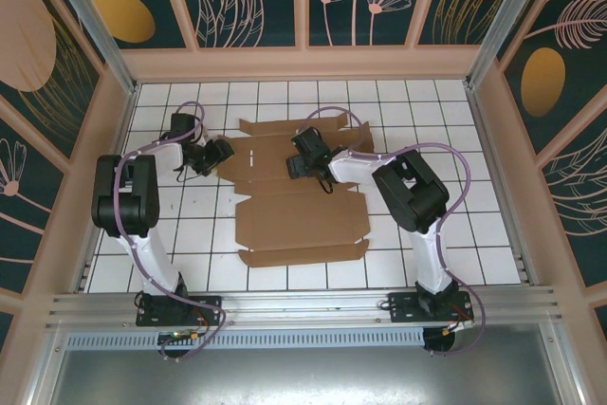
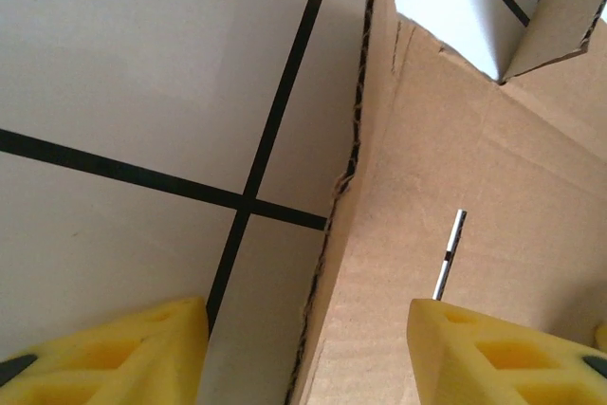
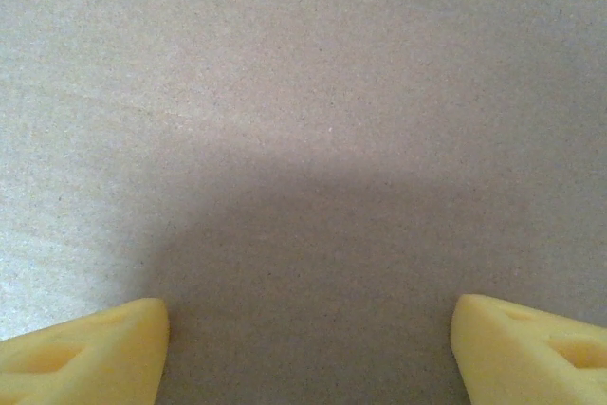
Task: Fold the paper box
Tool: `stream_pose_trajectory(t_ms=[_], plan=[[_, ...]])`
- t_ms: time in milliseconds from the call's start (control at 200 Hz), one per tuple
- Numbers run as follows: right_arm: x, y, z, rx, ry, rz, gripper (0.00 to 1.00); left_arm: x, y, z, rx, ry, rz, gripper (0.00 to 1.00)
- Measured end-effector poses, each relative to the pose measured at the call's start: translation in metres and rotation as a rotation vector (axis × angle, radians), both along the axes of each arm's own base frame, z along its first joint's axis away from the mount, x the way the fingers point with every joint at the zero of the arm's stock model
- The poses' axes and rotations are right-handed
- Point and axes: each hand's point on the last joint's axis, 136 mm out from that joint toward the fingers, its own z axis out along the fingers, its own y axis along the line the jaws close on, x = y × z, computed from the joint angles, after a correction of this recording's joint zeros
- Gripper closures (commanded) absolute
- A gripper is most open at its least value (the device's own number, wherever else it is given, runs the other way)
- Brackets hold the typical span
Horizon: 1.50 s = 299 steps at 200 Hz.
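Bright, even overhead light washes my bench [image 1: 474, 253], and shadows there are faint. My right wrist view is soft, with a broad dim shadow spreading from six o'clock across the paper box [image 3: 303, 92]. My left wrist view is crisp.

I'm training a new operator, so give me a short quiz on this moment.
1. True or false: the box is already folded shut.
2. What does the open left gripper straddle? A) a cable B) the box's edge C) a roll of tape
3. Fill in: the right gripper hangs with open jaws over bare ____.

Key: 1 false, it lies as an open sheet; 2 B; 3 cardboard.
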Motion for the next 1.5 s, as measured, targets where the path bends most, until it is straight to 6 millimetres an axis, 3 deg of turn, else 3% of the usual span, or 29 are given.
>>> stream_pose_trajectory(t_ms=[370, 586, 846, 1101, 1246, 1496], plan=[[0.000, 0.000, 0.000, 0.002, 0.001, 0.001, 0.23, 0.000, -0.002, -0.003, -0.045, -0.017, -0.023, 0.47], [0.000, 0.001, 0.000, 0.002, 0.001, 0.001, 0.23, 0.002, -0.007, -0.003, -0.109, -0.035, -0.045, 0.57], [0.000, 0.001, 0.000, 0.002, 0.001, 0.002, 0.24, -0.004, -0.035, -0.004, -0.214, -0.061, -0.141, 0.72], [0.001, -0.001, 0.000, -0.001, 0.001, -0.001, 0.24, -0.007, -0.033, -0.008, -0.193, -0.053, -0.151, 0.89], [0.002, -0.002, 0.000, -0.002, 0.001, 0.000, 0.24, -0.007, -0.035, 0.002, -0.197, -0.074, -0.164, 0.98], [0.002, -0.002, 0.000, -0.003, 0.000, 0.001, 0.24, -0.008, -0.050, 0.018, -0.121, -0.081, -0.185, 1.00]])
